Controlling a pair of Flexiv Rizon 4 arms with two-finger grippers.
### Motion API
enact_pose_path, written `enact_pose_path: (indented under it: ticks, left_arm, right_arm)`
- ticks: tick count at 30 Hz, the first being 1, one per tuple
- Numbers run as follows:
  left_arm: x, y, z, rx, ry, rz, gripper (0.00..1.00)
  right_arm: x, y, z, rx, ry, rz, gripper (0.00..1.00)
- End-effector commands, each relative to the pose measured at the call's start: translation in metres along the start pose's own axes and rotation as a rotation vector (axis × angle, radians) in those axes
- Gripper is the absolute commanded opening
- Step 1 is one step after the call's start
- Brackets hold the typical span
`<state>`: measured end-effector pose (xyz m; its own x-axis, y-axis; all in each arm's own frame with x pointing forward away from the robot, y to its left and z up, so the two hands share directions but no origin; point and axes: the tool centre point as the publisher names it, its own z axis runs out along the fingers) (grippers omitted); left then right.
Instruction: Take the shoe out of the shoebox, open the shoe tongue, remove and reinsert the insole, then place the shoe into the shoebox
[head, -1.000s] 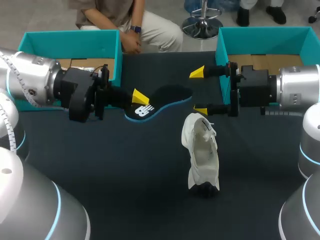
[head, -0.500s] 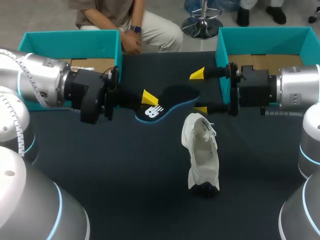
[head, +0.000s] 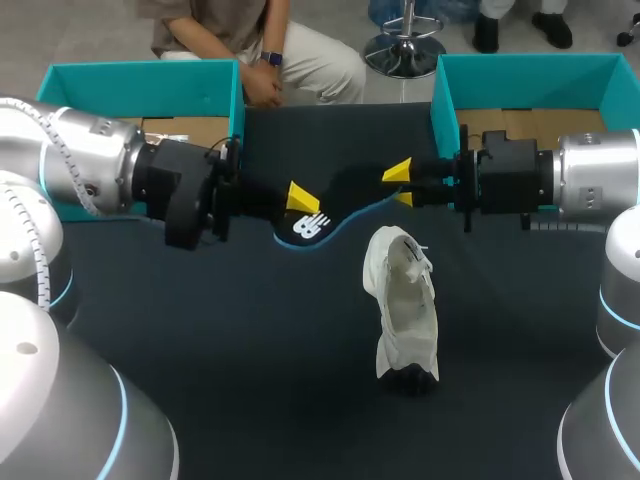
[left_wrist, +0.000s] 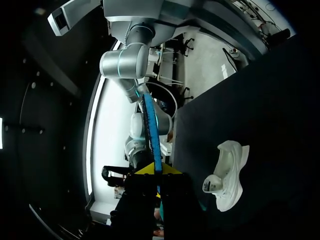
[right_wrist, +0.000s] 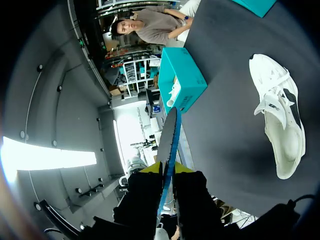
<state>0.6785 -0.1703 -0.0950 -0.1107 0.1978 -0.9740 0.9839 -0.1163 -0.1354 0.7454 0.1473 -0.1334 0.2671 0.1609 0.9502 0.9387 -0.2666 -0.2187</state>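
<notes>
Head view: left tool (head: 300, 200) clamps one end of the insole (head: 342, 204), right tool is closing on the other.

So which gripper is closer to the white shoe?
Right. The right gripper is closing on the insole just beyond the shoe; the left gripper holds it farther off, sideways.

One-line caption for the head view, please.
Left gripper pinches one end of the black insole, right gripper is closing on the other; the white shoe lies on the table.

Matt white cloth shoe (head: 403, 300), matt black insole (head: 345, 200), dark matt table (head: 250, 350), teal cardboard shoebox (head: 520, 75)
</notes>
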Motion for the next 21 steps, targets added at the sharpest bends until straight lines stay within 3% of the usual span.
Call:
enact_pose_path:
  ticks: [1, 11, 12, 14, 15, 21]
  left_arm:
    - [0.001, 0.000, 0.003, 0.001, 0.001, 0.003, 0.00]
    - [0.002, -0.002, 0.001, -0.009, 0.007, -0.003, 0.00]
    - [0.002, -0.002, 0.000, -0.010, 0.008, -0.002, 0.19]
    - [0.000, 0.000, -0.004, -0.010, 0.008, -0.001, 0.83]
    - [-0.001, 0.002, -0.007, -0.012, 0.005, 0.004, 1.00]
    - [-0.006, 0.020, -0.026, -0.035, -0.006, 0.001, 1.00]
  right_arm:
    - [0.000, -0.001, 0.001, -0.003, -0.002, 0.001, 0.00]
    - [0.000, -0.001, 0.001, -0.003, -0.002, 0.001, 0.00]
    - [0.000, -0.001, 0.001, -0.003, -0.002, 0.001, 0.00]
    - [0.000, -0.001, 0.001, -0.003, -0.002, 0.001, 0.00]
    - [0.000, -0.001, 0.001, -0.003, -0.002, 0.001, 0.00]
    - [0.000, -0.001, 0.001, -0.003, -0.002, 0.001, 0.00]
